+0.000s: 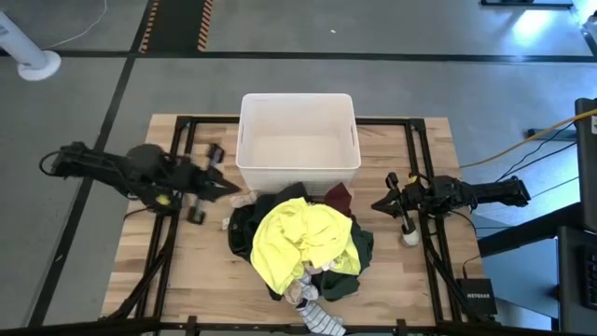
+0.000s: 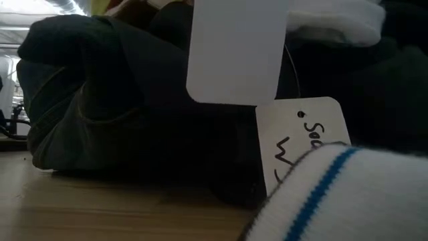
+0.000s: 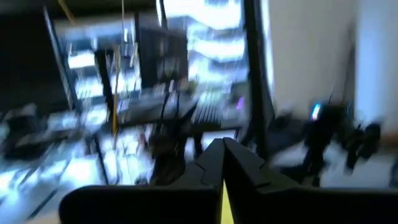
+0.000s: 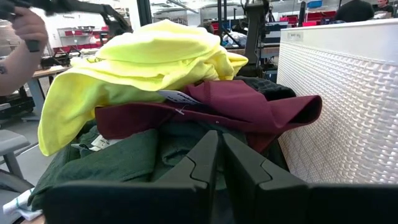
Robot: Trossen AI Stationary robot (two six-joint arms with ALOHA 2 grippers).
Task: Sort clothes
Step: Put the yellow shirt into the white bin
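The clothes lie in a heap in the middle of the table. A bright yellow garment (image 1: 294,238) (image 4: 143,62) is on top, over a maroon one (image 1: 338,196) (image 4: 236,102) and dark green ones (image 1: 359,247) (image 4: 118,162). A grey-white striped piece (image 1: 322,319) sticks out at the near edge. My left gripper (image 1: 233,191) (image 3: 222,163) hovers shut, left of the heap and raised. My right gripper (image 1: 376,205) (image 4: 221,155) points level at the heap from the right, shut and empty.
A white plastic bin (image 1: 241,140) (image 4: 336,99) stands just behind the heap. A small white ball (image 1: 410,238) lies under my right arm. A dark garment (image 2: 100,100) with white tags (image 2: 234,53) fills the low view. A person's hand (image 4: 25,31) shows beyond the table.
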